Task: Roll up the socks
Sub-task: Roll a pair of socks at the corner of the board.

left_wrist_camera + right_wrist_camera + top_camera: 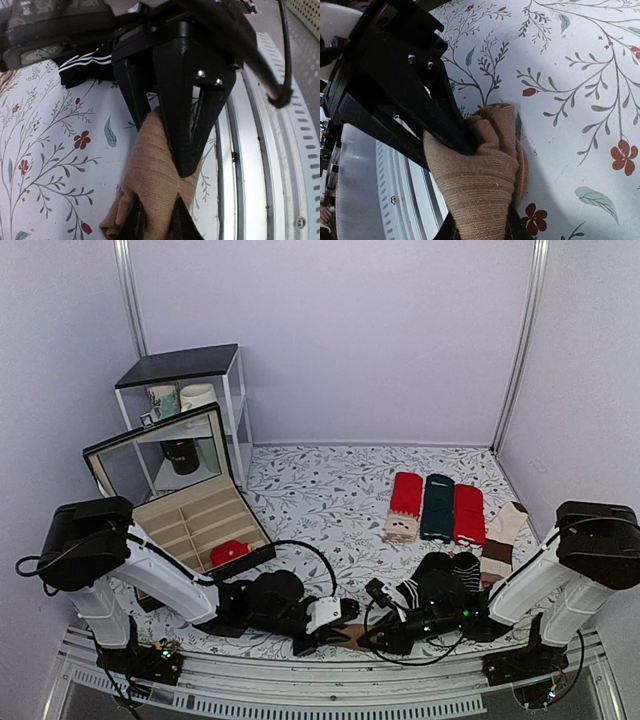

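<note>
The left gripper (157, 222) is gripping the brown socks (150, 180), with the bunched knit pinched between its two black fingers. The right gripper (481, 229) is clamping the same bundle from the opposite side, so the two grippers are meeting nose to nose over it. The socks are sitting as a thick, ribbed lump on the flowered tablecloth (320, 500). They are at the near edge of the table, just beside the metal rail (260, 165) and between the two arm bases.

Just behind the right gripper, a black sock with white stripes (455, 570) is lying. Farther back, a red sock (405, 495), a dark green sock (437, 505) and a second red sock (468, 512) are lying flat side by side. A brown and cream sock (505, 535) is lying to their right.

On the left, an open box (190, 525) with compartments is standing with its mirrored lid raised, and a small red roll (230, 552) is resting inside. Behind the box, a small shelf (180, 365) is carrying mugs (197, 396).
</note>
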Tool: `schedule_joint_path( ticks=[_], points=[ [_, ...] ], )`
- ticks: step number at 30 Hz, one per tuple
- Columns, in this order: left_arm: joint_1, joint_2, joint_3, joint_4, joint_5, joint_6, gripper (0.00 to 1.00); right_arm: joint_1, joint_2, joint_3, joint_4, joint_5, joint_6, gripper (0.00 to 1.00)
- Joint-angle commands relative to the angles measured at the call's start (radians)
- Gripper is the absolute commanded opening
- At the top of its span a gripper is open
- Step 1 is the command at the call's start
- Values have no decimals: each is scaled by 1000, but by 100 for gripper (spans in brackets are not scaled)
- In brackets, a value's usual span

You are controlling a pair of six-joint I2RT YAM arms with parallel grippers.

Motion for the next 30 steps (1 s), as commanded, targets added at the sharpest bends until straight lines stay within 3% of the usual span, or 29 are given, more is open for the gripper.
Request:
schedule_joint_path(
  ticks=[1, 2, 3, 4, 7, 9, 17, 22, 24, 30],
  points=[
    [-4, -4, -52, -153, -122, 40, 13, -14, 101, -2, -50, -51, 105, 9],
    [-9, -28, -57, -142, -154, 62, 20, -17, 115, -1, -55, -57, 117, 9],
    [-14, -60, -65, -125, -194, 82, 34, -20, 132, 1, -61, -64, 126, 9],
    [-24, -107, -79, -105, -234, 113, 40, -25, 147, 6, -65, -71, 136, 9],
    [-36, -216, -111, -61, -258, 221, 42, -32, 181, 21, -83, -88, 155, 9],
    [-37, -265, -116, -79, -219, 282, 57, -40, 203, 25, -90, -102, 165, 8],
    [-63, -248, -139, -113, -174, 449, 61, -56, 234, 38, -147, -138, 177, 8],
    [-70, -204, -89, -176, -150, 477, 64, -60, 227, 43, -189, -143, 177, 8],
    [-83, -195, -84, -167, -170, 491, 69, -62, 228, 44, -199, -146, 177, 8],
    [-110, -146, -21, -215, -247, 538, 70, -65, 227, 53, -229, -156, 176, 8]
  ],
)
